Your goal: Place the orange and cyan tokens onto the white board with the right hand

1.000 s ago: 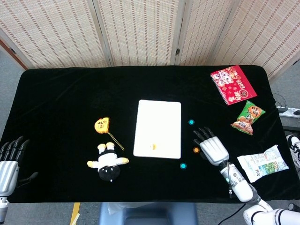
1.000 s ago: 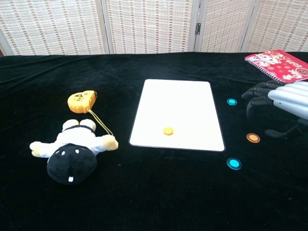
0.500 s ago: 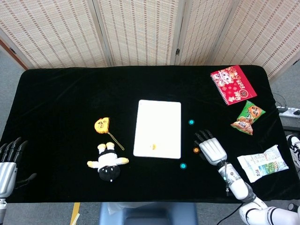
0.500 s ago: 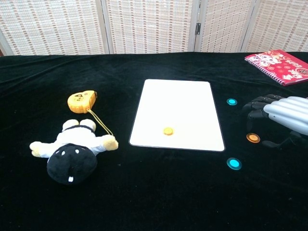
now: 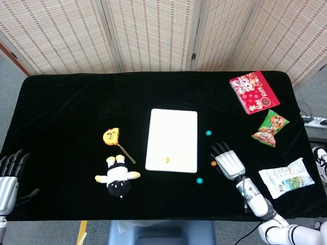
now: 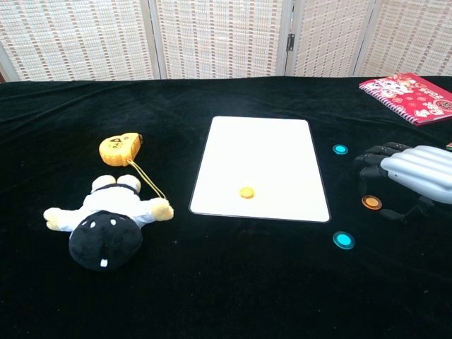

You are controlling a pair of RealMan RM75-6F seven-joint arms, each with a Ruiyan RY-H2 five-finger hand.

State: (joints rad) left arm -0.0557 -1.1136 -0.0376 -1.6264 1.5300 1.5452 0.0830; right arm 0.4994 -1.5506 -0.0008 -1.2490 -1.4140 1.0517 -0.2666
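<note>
The orange token is a small flat round disc with a dark ring around it. It lies on the black desk, just to the right of the white board. There are two cyan tokens, round and flat like the orange one. One cyan token lies further back, beside the board's right edge. The other cyan token lies nearer the front, just past the board's front right corner. A small yellow token already sits on the white board, near its front edge.

The right robot hand is low over the desk with its back facing up. Its silver arm comes in from the right side. Its dark fingers are spread a little and point toward the board. The robot hand holds nothing.

The orange token lies right at the fingertips of this robot hand. I cannot tell if a finger touches it. The back cyan token is just past the fingertips, and the front cyan token is just in front of the robot hand.

The left robot hand is far off at the left front corner of the desk. Its fingers are apart and it holds nothing.
</note>
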